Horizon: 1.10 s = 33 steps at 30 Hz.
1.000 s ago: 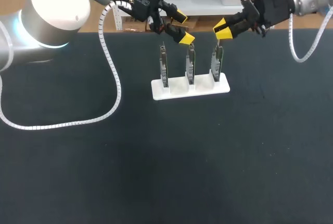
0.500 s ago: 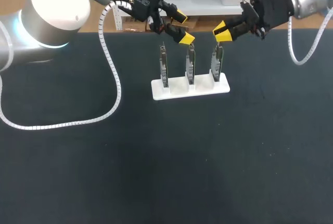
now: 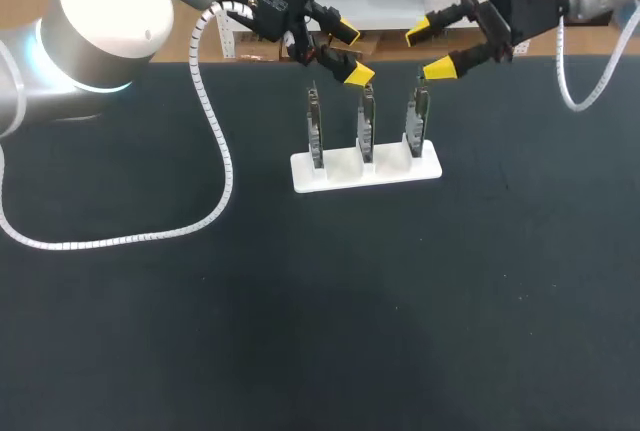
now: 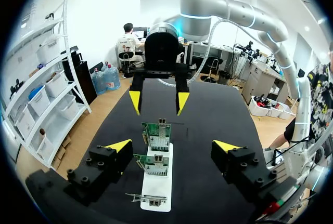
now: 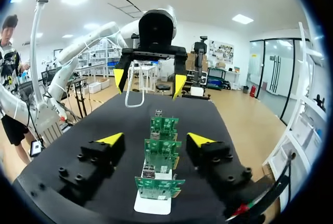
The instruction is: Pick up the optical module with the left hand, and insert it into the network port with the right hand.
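Network port boards [image 3: 367, 129] unmoved; right tool [image 3: 432, 49] newly splayed wide.

The right hand [image 3: 432, 48] opens. Its two yellow fingertips [image 3: 441, 69], close together a second ago, now stand wide apart. One tip goes up and the other stays low, above the card [image 3: 417, 119] at the right end of the white stand [image 3: 366, 170]. The hand also lifts a little.
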### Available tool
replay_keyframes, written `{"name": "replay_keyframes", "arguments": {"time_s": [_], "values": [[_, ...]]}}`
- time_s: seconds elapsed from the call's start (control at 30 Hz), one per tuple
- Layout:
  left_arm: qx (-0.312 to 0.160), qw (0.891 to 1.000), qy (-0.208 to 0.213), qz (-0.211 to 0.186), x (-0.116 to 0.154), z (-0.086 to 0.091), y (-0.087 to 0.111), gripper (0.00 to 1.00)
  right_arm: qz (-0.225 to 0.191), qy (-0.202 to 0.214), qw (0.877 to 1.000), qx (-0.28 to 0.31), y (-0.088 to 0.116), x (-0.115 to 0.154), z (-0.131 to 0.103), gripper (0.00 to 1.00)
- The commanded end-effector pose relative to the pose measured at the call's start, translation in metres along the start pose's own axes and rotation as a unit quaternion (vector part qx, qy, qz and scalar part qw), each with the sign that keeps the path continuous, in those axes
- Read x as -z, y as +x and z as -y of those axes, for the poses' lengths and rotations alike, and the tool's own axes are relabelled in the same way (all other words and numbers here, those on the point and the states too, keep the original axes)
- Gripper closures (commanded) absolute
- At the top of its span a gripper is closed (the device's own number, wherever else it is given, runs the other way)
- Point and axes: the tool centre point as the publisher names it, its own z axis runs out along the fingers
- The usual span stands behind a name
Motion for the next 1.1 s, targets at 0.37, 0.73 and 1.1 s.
{"name": "replay_keyframes", "arguments": {"time_s": [0.37, 0.73, 1.1], "values": [[0.001, 1.0, 0.0, -0.003, 0.0, 0.0, -0.001, 0.0, -0.012, -0.011, 1.0, 0.008, -0.004, 0.001, 0.008, 1.0], [0.001, 1.0, 0.0, -0.003, 0.0, 0.0, -0.001, 0.0, -0.012, -0.011, 1.0, 0.008, -0.004, 0.001, 0.008, 1.0], [0.001, 1.0, 0.0, -0.003, 0.0, 0.0, -0.001, 0.0, 0.001, -0.007, 1.0, -0.007, 0.009, -0.007, 0.0, 1.0]]}}
